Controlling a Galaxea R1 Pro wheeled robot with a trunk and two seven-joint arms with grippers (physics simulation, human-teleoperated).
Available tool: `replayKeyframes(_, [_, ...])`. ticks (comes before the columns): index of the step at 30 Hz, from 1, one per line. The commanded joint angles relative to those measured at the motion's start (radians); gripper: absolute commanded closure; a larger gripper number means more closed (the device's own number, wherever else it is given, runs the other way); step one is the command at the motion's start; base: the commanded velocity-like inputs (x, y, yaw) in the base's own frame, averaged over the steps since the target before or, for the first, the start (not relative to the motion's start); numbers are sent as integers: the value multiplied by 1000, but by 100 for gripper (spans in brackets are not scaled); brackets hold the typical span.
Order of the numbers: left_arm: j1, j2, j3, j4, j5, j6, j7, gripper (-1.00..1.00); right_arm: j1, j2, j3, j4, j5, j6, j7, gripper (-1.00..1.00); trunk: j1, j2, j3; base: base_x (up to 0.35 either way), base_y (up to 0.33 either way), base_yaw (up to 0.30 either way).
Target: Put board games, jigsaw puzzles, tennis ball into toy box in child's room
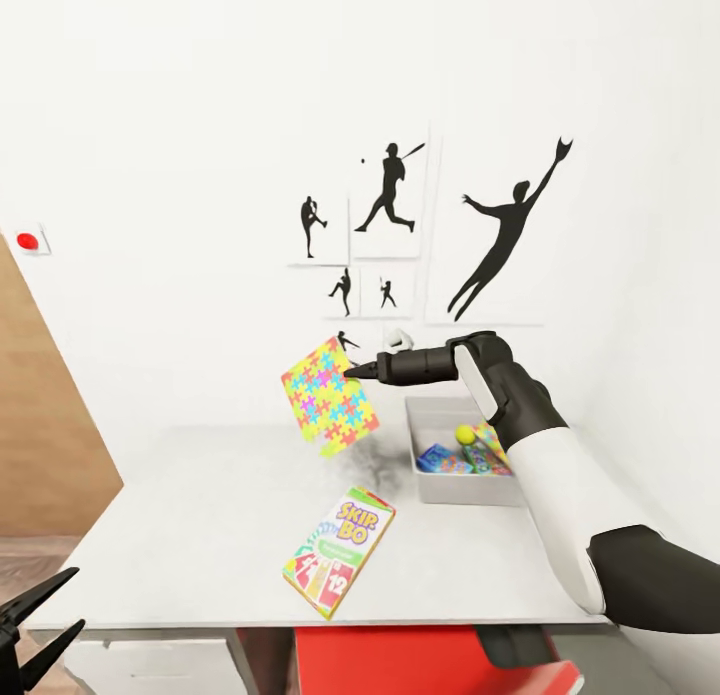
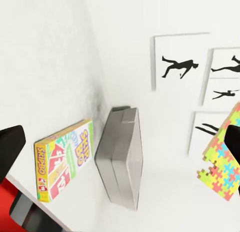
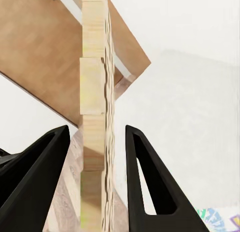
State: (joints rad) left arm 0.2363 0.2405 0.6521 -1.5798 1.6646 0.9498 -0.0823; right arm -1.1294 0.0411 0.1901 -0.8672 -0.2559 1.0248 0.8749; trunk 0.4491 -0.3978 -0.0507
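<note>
While the right gripper [image 1: 352, 372] grips 1 jigsaw puzzle [image 1: 328, 396] aloft, the toy box [image 1: 428, 475] holds several toys; 1 board game [image 1: 339, 550] remains tabled; left gripper [image 1: 40, 625] wide.

The left gripper [image 1: 38, 623] is cut off at the head view's 8 o'clock corner; only two dark finger tips show, apart. In the left wrist view one finger [image 2: 10, 146] is cut by the 9 o'clock edge. The puzzle [image 1: 330, 396] is between the right gripper's [image 1: 352, 372] fingertips, and in the left wrist view it runs off the 3 o'clock edge. The toy box [image 1: 465, 483] is partly covered by the right arm [image 1: 560, 475], so its contents can't be fully made out beyond a ball [image 1: 465, 434] and coloured card pieces. A red object [image 1: 400, 660] under the table [image 1: 190, 535] is cut off at 6 o'clock; what it is can't be told.
</note>
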Motion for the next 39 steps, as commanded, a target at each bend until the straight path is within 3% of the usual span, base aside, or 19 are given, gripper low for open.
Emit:
replayKeyframes(1, [0, 0, 0, 0, -8, 2, -9, -100, -1, 0, 0, 0, -1, 3, 3, 100, 1, -2, -2, 124, -67, 0])
replayKeyframes(24, [0, 0, -6, 0, -9, -3, -10, -100, 0, -16, -7, -38, -2, 8, 1, 100, 1, -2, -2, 40, 21, 0])
replayKeyframes(25, [0, 1, -7, -1, -7, -1, -11, -100, -13, -69, -18, -10, -6, 20, 0, 100, 1, -2, -2, 2, 2, 0])
replayKeyframes(26, [0, 1, -7, -1, -6, 0, -12, -100, -19, -74, -19, 5, -7, 22, 0, 100, 1, -2, -2, 1, 1, 0])
replayKeyframes(27, [0, 4, -5, -2, 0, 8, -15, -100, -106, -100, -28, 194, -8, 22, 1, 100, 1, -2, -2, 0, 0, 0])
replayKeyframes(30, [-1, 11, -3, -13, 0, 10, -15, -100, -208, -159, -31, 448, -14, 22, 9, 100, 1, -2, -2, 0, 0, 0])
replayKeyframes(32, [-1, 15, -3, -16, -2, 10, -15, -100, -230, -187, -31, 505, -18, 6, 16, 100, 1, -2, -2, 0, 0, 0])
replayKeyframes(33, [-2, 20, -3, -18, -4, 10, -15, -100, -244, -220, -32, 541, -25, -7, 28, 100, 1, -2, -2, 0, 0, 0])
replayKeyframes(35, [-3, 23, -3, -20, -4, 11, -17, -100, -252, -257, -32, 565, -37, -16, 55, 100, 1, -2, -2, 0, 0, 0])
replayKeyframes(36, [-7, 24, -4, -23, -4, 12, -25, -100, -255, -292, -31, 580, -51, -24, 100, 100, 1, -2, -2, 0, 0, 0])
replayKeyframes(39, [-32, 24, -6, -26, -5, 16, -70, -100, -256, -347, -24, 599, -62, -38, 210, 100, 1, -2, -2, 0, 0, 0])
